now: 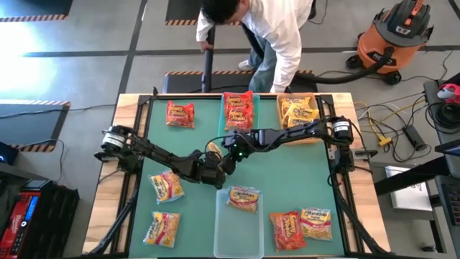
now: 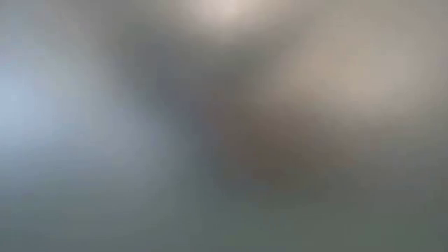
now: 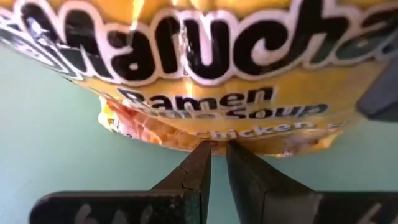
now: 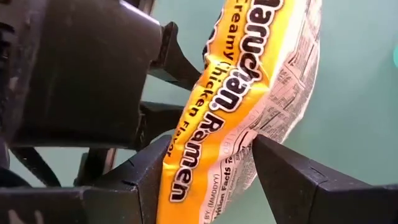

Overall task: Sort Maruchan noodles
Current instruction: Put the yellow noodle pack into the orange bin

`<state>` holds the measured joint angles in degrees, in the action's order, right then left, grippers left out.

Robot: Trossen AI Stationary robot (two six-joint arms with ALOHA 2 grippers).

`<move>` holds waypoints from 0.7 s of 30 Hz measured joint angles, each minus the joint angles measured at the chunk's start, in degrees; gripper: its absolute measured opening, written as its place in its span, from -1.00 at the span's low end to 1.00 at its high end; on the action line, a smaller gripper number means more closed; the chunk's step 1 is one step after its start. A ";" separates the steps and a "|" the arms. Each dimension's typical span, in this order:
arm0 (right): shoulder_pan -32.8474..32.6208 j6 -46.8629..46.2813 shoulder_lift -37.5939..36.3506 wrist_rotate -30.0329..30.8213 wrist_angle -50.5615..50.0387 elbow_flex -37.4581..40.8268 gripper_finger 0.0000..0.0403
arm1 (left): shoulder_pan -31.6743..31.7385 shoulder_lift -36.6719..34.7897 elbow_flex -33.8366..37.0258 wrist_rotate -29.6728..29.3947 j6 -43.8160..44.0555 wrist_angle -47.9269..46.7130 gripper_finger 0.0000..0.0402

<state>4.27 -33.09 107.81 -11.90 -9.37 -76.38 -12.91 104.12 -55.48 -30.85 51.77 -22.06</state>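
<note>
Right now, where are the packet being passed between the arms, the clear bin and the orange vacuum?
Yellow packet (image 4: 249,93): right wrist view, printed front.
Clear bin (image 1: 238,237): high view, bare floor.
Orange vacuum (image 1: 394,32): high view, drum.

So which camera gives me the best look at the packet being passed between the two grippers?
The right wrist view: the yellow packet fills it, between the right gripper fingers. The left wrist view shows its edge pinched by the left gripper. The high view hides it among the arms; the low view shows nothing.

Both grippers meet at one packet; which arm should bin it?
Right. The right gripper clamps the yellow crinkly plastic ramen packet, and the tan bin of yellow packets lies on the right arm's side; the left gripper merely pinches the packet's edge.
</note>
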 joint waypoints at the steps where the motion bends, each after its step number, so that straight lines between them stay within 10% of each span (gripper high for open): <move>1: 0.05 0.21 0.02 0.05 0.31 0.00 0.05 | 0.00 0.00 0.00 -0.04 0.16 0.24 -0.81; 21: 0.24 4.43 0.92 3.55 0.08 0.00 -0.42 | -1.18 -0.24 0.02 -1.44 10.87 -3.30 -0.81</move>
<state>4.51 -28.65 108.73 -8.35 -9.29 -76.38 -14.09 103.88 -55.46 -32.29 62.64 -25.36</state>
